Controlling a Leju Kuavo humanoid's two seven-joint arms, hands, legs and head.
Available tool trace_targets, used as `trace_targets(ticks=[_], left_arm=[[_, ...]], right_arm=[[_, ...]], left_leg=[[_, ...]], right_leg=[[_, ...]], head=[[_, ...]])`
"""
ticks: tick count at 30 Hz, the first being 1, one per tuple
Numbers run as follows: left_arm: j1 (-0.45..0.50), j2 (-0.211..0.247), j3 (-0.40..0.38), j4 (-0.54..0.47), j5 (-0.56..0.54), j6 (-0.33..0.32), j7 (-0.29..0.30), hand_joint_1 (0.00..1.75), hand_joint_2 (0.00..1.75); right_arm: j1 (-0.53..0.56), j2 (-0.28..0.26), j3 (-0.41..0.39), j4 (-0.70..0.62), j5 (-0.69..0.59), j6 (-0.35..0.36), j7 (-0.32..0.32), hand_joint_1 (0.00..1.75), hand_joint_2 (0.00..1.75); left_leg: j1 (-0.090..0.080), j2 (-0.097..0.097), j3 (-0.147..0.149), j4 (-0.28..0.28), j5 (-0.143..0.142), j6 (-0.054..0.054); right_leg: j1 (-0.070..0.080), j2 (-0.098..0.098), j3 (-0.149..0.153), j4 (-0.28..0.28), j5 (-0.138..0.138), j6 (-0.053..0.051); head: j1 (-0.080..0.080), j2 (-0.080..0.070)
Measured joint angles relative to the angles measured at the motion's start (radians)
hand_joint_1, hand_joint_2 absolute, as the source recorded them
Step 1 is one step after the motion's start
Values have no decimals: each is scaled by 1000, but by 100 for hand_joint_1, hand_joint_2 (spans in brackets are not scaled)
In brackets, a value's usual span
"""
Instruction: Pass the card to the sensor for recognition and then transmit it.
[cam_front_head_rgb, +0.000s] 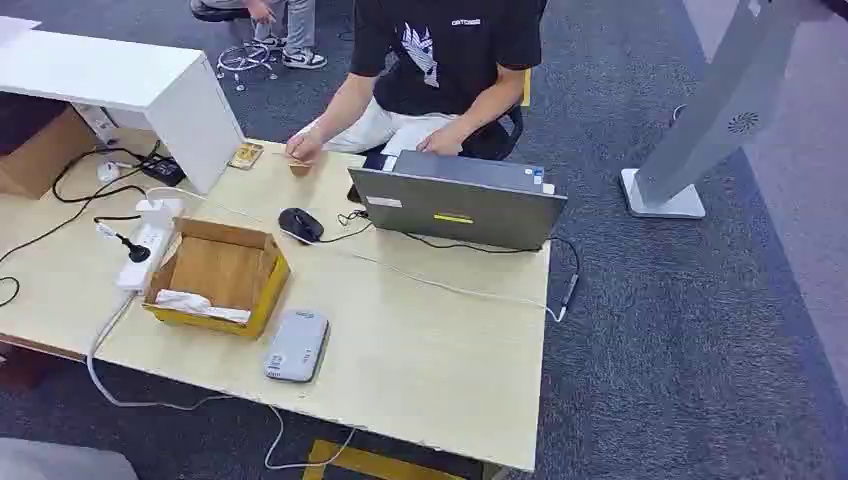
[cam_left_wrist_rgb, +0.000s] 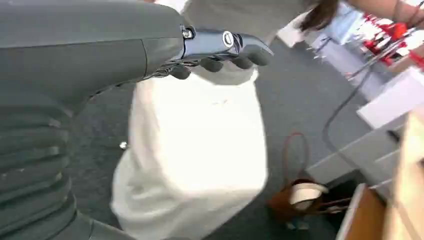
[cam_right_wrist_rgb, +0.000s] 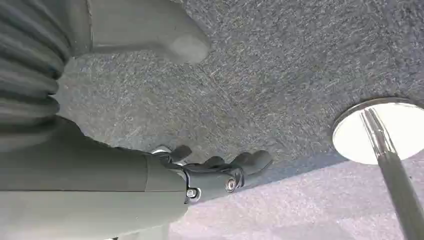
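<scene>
- The card (cam_front_head_rgb: 296, 158) is a small thin tan piece at the far edge of the table (cam_front_head_rgb: 430, 350), under the fingers of a seated person's hand (cam_front_head_rgb: 305, 148); no print on it can be read.
- The sensor (cam_front_head_rgb: 297, 345) is a flat grey-white box with rounded corners, lying near the table's near edge, just beside a yellow cardboard box (cam_front_head_rgb: 215, 276) and well apart from the card.
- The left hand (cam_left_wrist_rgb: 220, 50) holds nothing; its dark fingers are stretched out with gaps between them, in front of a person's pale clothing.
- The right hand (cam_right_wrist_rgb: 210, 172) also grasps nothing, fingers spread loosely above grey carpet (cam_right_wrist_rgb: 280, 65), near a shiny round stand base (cam_right_wrist_rgb: 382, 132).
- The table is pale wood. On it: an open grey laptop (cam_front_head_rgb: 455, 205) in front of the seated person, a black mouse (cam_front_head_rgb: 300, 224) to its left, a white power strip (cam_front_head_rgb: 148, 245) with a black plug, and a thin white cable running across to the right edge.
- The open cardboard box holds a crumpled white wrapper (cam_front_head_rgb: 200, 304).
- A white cabinet (cam_front_head_rgb: 120, 85) sits on the table's far left corner, with a small brownish object (cam_front_head_rgb: 245, 155) lying beside it.
- Dark blue-grey carpet surrounds the table; a grey slanted stand (cam_front_head_rgb: 700, 130) rises on the right.
- The bare stretch of tabletop lies between the sensor, the laptop and the right edge.
</scene>
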Motion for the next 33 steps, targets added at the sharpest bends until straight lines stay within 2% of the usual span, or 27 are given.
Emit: trace_targets(ticks=[6, 10, 13, 16, 20, 26, 28, 33], left_arm=[[-51, 27, 75, -62, -7, -99, -97, 0, 175], [-73, 68, 96, -131, 1, -210, -160, 0, 175], [-86, 110, 98, -183, 14, -303, -182, 0, 175], [-92, 142, 98, -215, 28, -357, -192, 0, 175], [-103, 221, 94, -286, 63, -432, -193, 0, 175], [-109, 298, 73, -349, 111, -524, -192, 0, 175], [-110, 315, 69, -363, 125, -553, -192, 0, 175], [-113, 338, 66, -382, 131, -564, -192, 0, 175]], right_arm=[[4, 0, 0, -2, 9, 0, 21, 0, 175], [9, 0, 0, -9, 20, 0, 41, 0, 175], [15, 0, 2, -19, 31, 0, 58, 0, 175], [23, 0, 9, -25, 33, 0, 73, 0, 175], [44, 0, 31, -50, 34, 0, 106, 0, 175], [68, 0, 56, -75, 33, 0, 151, 0, 175], [72, 0, 66, -81, 31, 0, 165, 0, 175], [78, 0, 75, -87, 27, 0, 173, 0, 175]], left_leg=[[0, -1, 0, 0, 0, 1], [0, -1, 0, 0, 1, 1], [0, -1, 0, 0, 1, 1], [0, 0, 0, 0, 1, 1], [0, 0, 0, 0, 1, 0], [0, 0, 0, 0, 1, 0], [0, 0, 0, 0, 1, 0], [0, 0, 0, 0, 1, 0]], right_leg=[[0, -1, 0, 0, 0, 0], [0, -1, 0, 0, 0, 0], [0, -1, 0, 0, 0, 0], [0, -1, 0, 0, 0, 0], [0, -1, -1, 0, 0, 0], [0, -1, -1, 0, 0, 0], [0, 0, -1, 0, 0, 0], [0, 0, -1, 0, 0, 0]], head=[[0, 0], [0, 0], [0, 0], [0, 0], [3, 0], [3, 0], [3, 0], [2, 0]])
